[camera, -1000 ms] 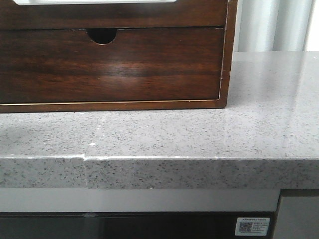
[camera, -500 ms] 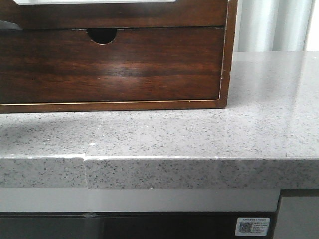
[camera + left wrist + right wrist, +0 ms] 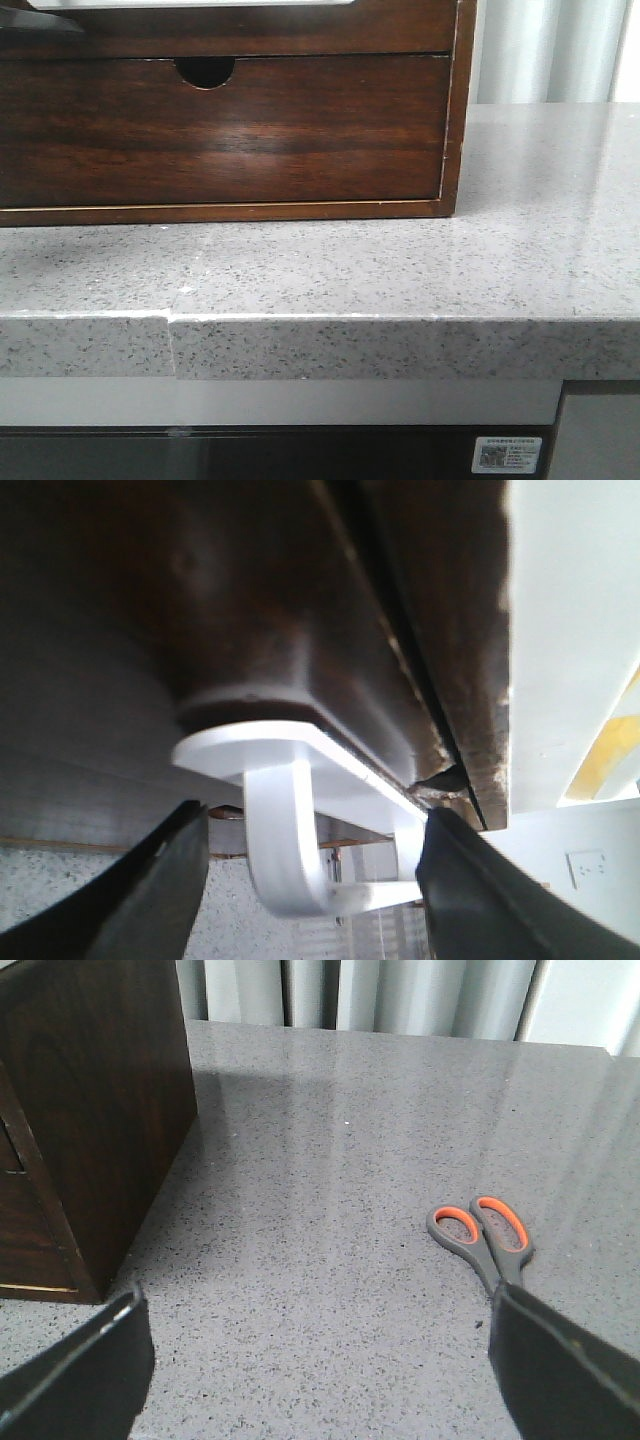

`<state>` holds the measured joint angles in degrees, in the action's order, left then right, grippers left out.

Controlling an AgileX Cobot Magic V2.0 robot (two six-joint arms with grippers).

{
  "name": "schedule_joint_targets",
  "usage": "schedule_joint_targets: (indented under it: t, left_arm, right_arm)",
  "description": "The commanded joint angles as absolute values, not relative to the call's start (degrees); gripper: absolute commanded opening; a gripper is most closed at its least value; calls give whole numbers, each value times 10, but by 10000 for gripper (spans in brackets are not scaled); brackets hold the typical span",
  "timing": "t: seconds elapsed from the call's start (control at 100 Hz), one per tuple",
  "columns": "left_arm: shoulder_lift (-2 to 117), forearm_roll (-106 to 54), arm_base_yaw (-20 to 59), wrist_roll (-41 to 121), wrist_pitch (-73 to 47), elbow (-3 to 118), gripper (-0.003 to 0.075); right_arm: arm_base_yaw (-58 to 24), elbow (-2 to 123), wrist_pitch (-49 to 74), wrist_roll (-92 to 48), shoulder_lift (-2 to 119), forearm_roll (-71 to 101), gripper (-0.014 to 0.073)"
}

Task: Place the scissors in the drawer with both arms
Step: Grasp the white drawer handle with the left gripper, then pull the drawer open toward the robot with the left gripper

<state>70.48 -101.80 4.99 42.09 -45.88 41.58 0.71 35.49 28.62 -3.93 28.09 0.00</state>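
The drawer point(image 3: 260, 32) is the lower dark brown glossy front of the wooden cabinet, with a white strip above it along the front view's top edge. In the left wrist view its front point(image 3: 250, 600) carries a white loop handle point(image 3: 285, 860). My left gripper point(image 3: 315, 825) is open, one finger on each side of that handle. The scissors point(image 3: 485, 1232), grey with orange-lined handles, lie flat on the grey counter to the right of the cabinet. My right gripper point(image 3: 318, 1310) is open and empty above the counter, and its right finger point(image 3: 560, 1360) covers the blades.
The drawer has a half-round finger notch point(image 3: 205, 70). The cabinet's side wall point(image 3: 90, 1110) stands left of my right gripper. The speckled counter point(image 3: 400, 270) ends in a front edge. Curtains hang behind it.
A dark shape, part of my left arm, has come into the front view's top left corner and moved right. The cabinet and the counter have not moved.
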Motion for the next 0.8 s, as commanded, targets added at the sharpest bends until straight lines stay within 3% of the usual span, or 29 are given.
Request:
schedule_joint_targets:
  t: [0.0, 0.41, 0.79]
  left_arm:
    - [703, -1070, 48, 426, -500, 441, 414]
    - [724, -1070, 48, 442, -531, 441, 140]
    - [724, -1069, 48, 442, -564, 441, 27]
  right_arm:
    - [9, 377, 237, -40, 289, 0, 619]
    - [9, 377, 237, -40, 289, 0, 619]
    - [9, 377, 237, -40, 289, 0, 619]
